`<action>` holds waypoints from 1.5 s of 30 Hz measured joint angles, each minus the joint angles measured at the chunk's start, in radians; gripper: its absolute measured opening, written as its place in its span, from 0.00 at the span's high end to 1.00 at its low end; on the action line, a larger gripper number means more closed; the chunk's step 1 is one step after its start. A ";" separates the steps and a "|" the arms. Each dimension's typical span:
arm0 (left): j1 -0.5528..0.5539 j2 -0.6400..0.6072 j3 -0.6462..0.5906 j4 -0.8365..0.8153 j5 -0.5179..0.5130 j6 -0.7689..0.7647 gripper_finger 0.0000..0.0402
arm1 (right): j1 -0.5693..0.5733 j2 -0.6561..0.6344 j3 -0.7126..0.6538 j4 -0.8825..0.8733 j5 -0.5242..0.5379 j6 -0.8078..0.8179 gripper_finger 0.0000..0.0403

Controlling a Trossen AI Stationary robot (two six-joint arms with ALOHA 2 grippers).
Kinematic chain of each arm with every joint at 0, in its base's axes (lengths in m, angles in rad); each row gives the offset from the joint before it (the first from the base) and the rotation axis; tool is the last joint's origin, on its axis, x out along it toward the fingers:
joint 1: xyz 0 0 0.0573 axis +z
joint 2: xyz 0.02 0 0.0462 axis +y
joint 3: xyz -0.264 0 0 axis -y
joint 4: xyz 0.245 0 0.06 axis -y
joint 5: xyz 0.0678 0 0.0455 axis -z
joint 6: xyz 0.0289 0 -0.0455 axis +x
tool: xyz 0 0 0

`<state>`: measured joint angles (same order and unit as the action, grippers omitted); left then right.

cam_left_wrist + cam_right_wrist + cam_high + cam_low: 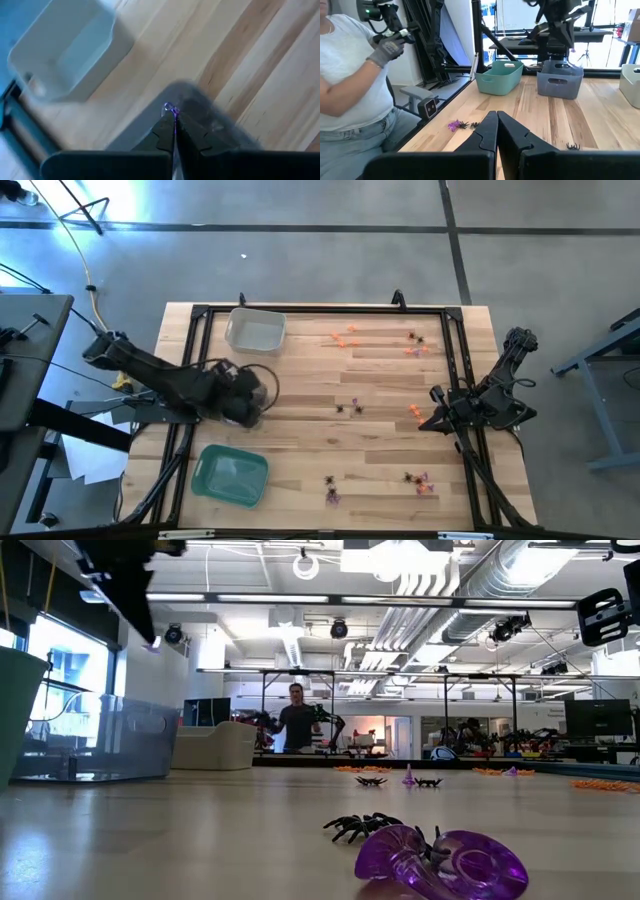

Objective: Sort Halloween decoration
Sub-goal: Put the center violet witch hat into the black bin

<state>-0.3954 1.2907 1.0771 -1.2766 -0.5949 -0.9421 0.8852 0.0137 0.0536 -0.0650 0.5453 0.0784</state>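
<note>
Nearest the low cam: purple trinket (442, 862) on its side w/ a black spider (362, 826) just behind it. Wood table (330, 395) takes up the lower middle of the high view. Clear tray (255, 331) at far left, green tray (231, 474) near left. Left gripper (173, 116) hangs above the table btwn the two trays, clenched on a tiny purple piece (170, 108). Right gripper (497, 120) at the table's right edge, clenched, nothing in it. Orange bits (346, 337), more spiders & purple ones scattered over mid & right of the table.
</note>
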 joint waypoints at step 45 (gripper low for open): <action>0.204 0.241 -0.138 1.160 0.157 0.597 0.87 | 0.000 0.000 0.000 0.000 0.000 0.000 1.00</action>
<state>-0.1917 1.5319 0.9390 -0.1164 -0.4381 -0.3450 0.8852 0.0139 0.0537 -0.0654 0.5457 0.0784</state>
